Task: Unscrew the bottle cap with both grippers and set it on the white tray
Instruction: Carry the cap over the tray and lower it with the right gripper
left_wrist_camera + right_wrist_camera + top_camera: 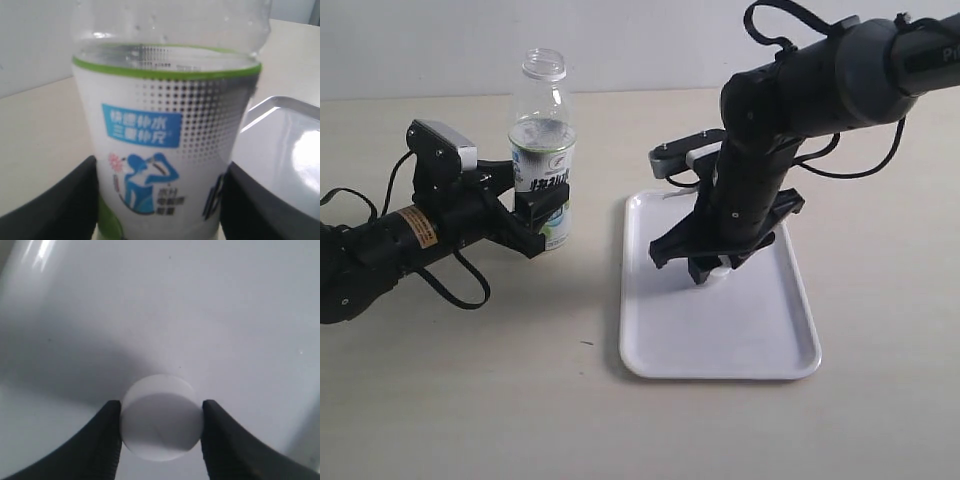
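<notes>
The clear bottle [542, 150] stands upright on the table left of the tray, its neck open with no cap on it. My left gripper [542, 215] is shut on the bottle's labelled body [160, 145], one black finger [60, 205] on each side. Over the white tray [720, 330], my right gripper [713, 268] points down with the white bottle cap [161, 418] pinched between its fingers [100, 440]. The cap [718, 272] sits at or just above the tray floor [200, 305]; contact cannot be told.
The tray's glossy corner [285, 145] lies close beside the bottle. A grey camera block [445, 145] rides on the left arm, with loose cables [470, 285] trailing on the beige table. The right arm's cables [860, 165] hang behind the tray.
</notes>
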Available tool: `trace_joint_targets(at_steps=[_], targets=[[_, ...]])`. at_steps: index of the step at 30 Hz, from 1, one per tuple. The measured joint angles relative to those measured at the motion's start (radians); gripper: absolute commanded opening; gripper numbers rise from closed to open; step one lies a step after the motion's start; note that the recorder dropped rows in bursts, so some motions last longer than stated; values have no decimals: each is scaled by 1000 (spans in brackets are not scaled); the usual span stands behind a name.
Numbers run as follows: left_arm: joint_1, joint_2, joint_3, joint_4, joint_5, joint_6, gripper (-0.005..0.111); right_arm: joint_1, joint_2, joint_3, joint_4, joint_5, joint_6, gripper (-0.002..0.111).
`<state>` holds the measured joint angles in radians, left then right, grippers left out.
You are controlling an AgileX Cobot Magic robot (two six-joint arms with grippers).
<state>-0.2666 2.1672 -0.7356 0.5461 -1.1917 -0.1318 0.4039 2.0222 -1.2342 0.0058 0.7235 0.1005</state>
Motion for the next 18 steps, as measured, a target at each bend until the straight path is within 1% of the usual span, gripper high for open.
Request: trace_joint_targets(at_steps=[7,9,13,18], targets=[[0,0,0,2,0,0,0,0,29,2,2,-22,2,0],[0,0,0,2,0,0,0,0,29,2,2,-24,2,2],[0,0,0,2,0,0,0,0,29,2,2,-26,2,15],[0,0,0,2,0,0,0,0,29,2,2,-26,4,41]])
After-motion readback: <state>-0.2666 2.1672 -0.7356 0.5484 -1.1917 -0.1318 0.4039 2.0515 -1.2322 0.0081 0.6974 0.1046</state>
